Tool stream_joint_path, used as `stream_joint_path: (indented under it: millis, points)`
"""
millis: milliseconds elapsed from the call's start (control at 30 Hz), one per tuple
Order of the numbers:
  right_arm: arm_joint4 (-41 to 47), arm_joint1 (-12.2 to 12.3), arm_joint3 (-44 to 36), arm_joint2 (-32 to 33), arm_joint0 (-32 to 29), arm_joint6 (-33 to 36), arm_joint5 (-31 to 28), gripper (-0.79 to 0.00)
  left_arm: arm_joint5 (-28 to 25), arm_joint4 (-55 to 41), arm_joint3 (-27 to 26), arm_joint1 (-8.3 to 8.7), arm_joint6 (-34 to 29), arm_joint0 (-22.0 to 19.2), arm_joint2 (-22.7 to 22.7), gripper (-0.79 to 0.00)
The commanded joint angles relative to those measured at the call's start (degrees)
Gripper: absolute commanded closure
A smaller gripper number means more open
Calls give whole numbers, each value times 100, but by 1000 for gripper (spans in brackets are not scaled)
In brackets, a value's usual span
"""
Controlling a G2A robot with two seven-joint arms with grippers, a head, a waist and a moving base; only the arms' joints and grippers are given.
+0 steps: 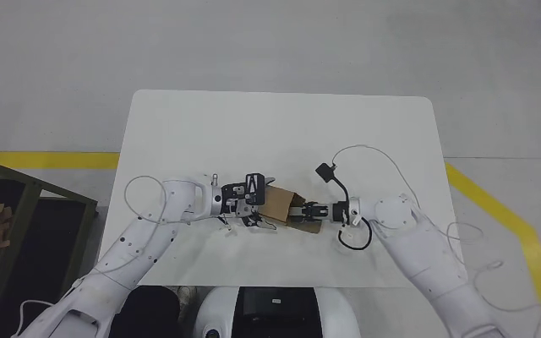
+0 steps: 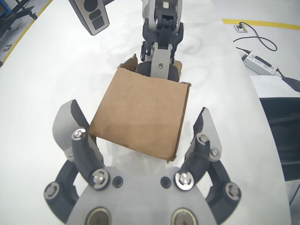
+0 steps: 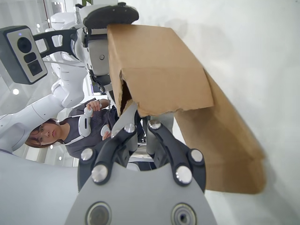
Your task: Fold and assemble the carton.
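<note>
The brown carton [image 1: 281,203] is held up above the white table [image 1: 211,127], a little in front of its middle, between my two grippers. In the left wrist view my left gripper [image 2: 138,122] is open and straddles the carton's [image 2: 140,113] closed near end; one fingertip [image 2: 77,118] touches a corner, the other stands clear. My right gripper [image 3: 145,115] is at the carton's [image 3: 152,66] open end, its fingers close together around a loose flap [image 3: 173,99], one finger reaching inside. The left gripper's pad [image 3: 110,17] rests on the far top edge.
A black camera [image 1: 325,171] with a thin white cable [image 1: 372,152] sits on a bracket fixed to the right arm. The table's back half is bare. Beyond the table edge, a grey power brick [image 2: 257,63] lies on the floor.
</note>
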Motion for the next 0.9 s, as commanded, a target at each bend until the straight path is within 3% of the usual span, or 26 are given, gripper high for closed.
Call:
stream_joint_path:
  millis: [0, 500, 867]
  points:
    - [35, -24, 77, -51, 38, -47, -7, 0, 7, 0, -5, -1, 7, 3, 2, -785]
    - [112, -141, 257, -274, 177, -298, 36, 0, 3, -26, -11, -8, -17, 23, 12, -785]
    - [-164, 136, -427, 445, -243, -36, 408, 0, 46, -39, -5, 4, -41, 54, -45, -785]
